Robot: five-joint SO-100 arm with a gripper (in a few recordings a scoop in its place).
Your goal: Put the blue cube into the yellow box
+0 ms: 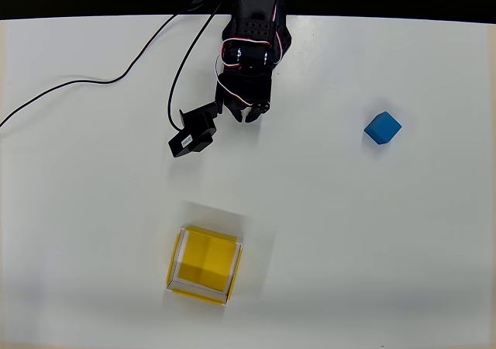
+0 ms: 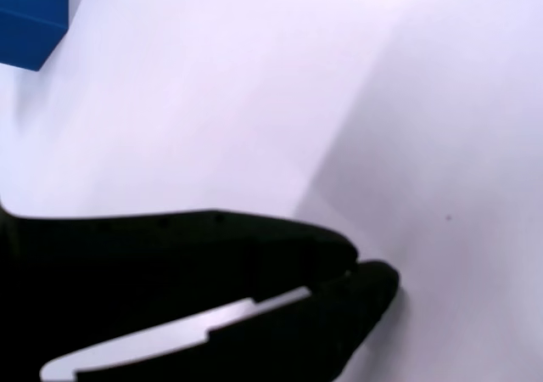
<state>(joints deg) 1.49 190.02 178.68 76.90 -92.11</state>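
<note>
- The gripper [image 2: 361,272] in the wrist view has its two black fingers [image 2: 254,246] pressed together at the tips, clenched on nothing, with the pale table top showing between their lower parts.
- In the overhead view the gripper [image 1: 246,115] points down the picture from the black arm [image 1: 252,39] near the table's far edge, with its fingertips close together over bare surface.
- Just beside the fingers, to the left in the overhead view, the black wrist camera [image 1: 194,136] juts out on its bracket.
- A black cable [image 1: 116,77] loops away from that side across the white table [image 1: 372,248] toward the left edge of the picture.
- The blue cube [image 1: 383,127] lies well apart from the fingers, off to the right in the overhead view and at about their level, sitting turned at an angle on the table.
- In the wrist view the blue cube [image 2: 30,17] appears cropped at the upper left corner, far beyond the fingertips.
- The yellow box [image 1: 204,264] stands well below the fingers in the overhead view, slightly to their left, open side up and turned a little askew.
- Its yellow floor is bare, and it is well apart from the cube.
</note>
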